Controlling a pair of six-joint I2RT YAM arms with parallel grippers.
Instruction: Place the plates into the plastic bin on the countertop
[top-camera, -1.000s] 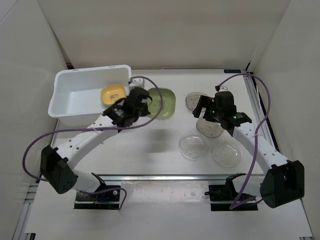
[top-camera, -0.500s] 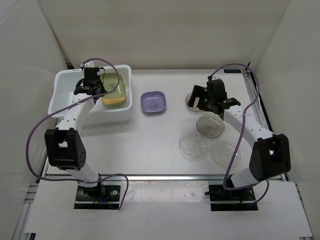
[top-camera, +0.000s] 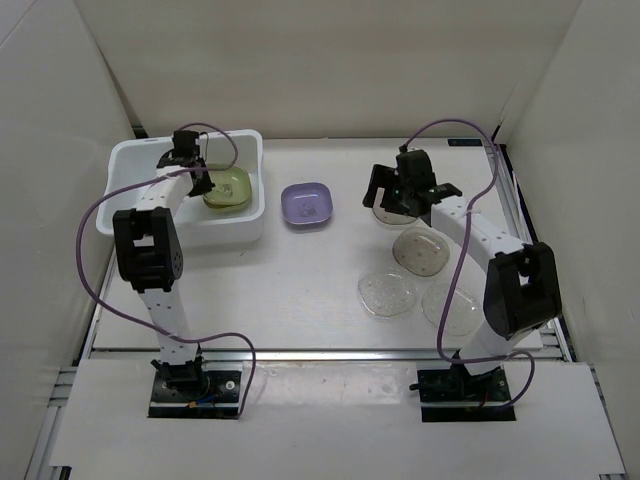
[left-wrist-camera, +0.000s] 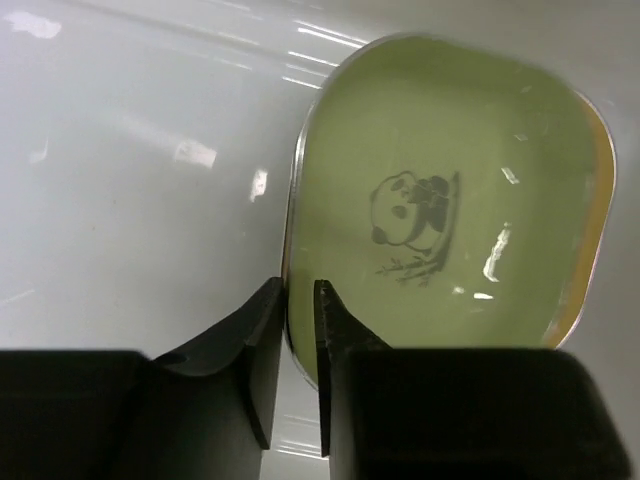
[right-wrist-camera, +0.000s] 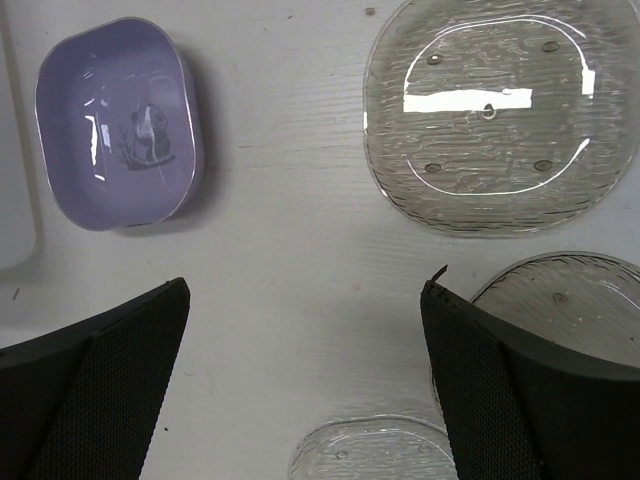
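Observation:
The white plastic bin (top-camera: 128, 152) stands at the far left of the countertop (top-camera: 300, 270). In it a pale green plate (top-camera: 230, 186) with a panda print lies on a yellow plate (left-wrist-camera: 603, 190). My left gripper (top-camera: 199, 179) is inside the bin and opening at the green plate's rim (left-wrist-camera: 297, 300). A purple plate (top-camera: 306, 204) lies right of the bin and shows in the right wrist view (right-wrist-camera: 118, 135). Several clear plates (top-camera: 418, 250) lie at the right. My right gripper (top-camera: 398, 198) hangs open and empty over the countertop between the purple plate and a clear plate (right-wrist-camera: 500, 120).
Metal rails run along the near edge (top-camera: 330, 352) and the right side (top-camera: 510, 200) of the countertop. White walls close in the back and both sides. Purple cables loop above both arms.
My left arm has carried the green plate from the countertop into the bin, onto the yellow plate. My right gripper has moved away from the clear plates, toward the back and left.

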